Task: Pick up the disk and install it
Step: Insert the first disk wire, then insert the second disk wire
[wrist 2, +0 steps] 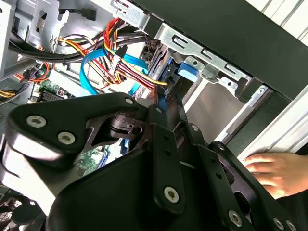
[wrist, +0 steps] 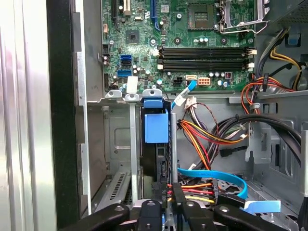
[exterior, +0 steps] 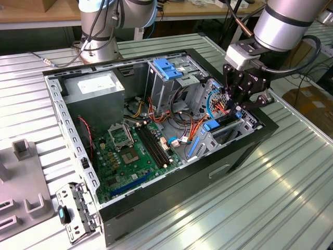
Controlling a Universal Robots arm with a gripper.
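Note:
The disk [exterior: 222, 125] stands on edge in the drive bay at the front corner of the open computer case [exterior: 171, 187], at the exterior view's right. Its blue carrier tab [wrist: 156, 126] tops a dark body set between the bay's metal rails. My gripper [exterior: 237, 112] reaches down into the case over it. In both wrist views the black fingers [wrist: 178, 195] sit close together on the blue-edged end of the disk [wrist 2: 186, 72], with the gripper [wrist 2: 161, 108] closing on that end.
Bundled coloured wires and blue data cables [wrist: 211, 178] lie right beside the bay. The motherboard [exterior: 130, 151], a grey drive cage with a blue latch [exterior: 167, 67] and the power supply [exterior: 96, 86] are inside the case. A hand [wrist 2: 274, 173] rests outside the case wall. A second arm's base [exterior: 99, 31] stands behind.

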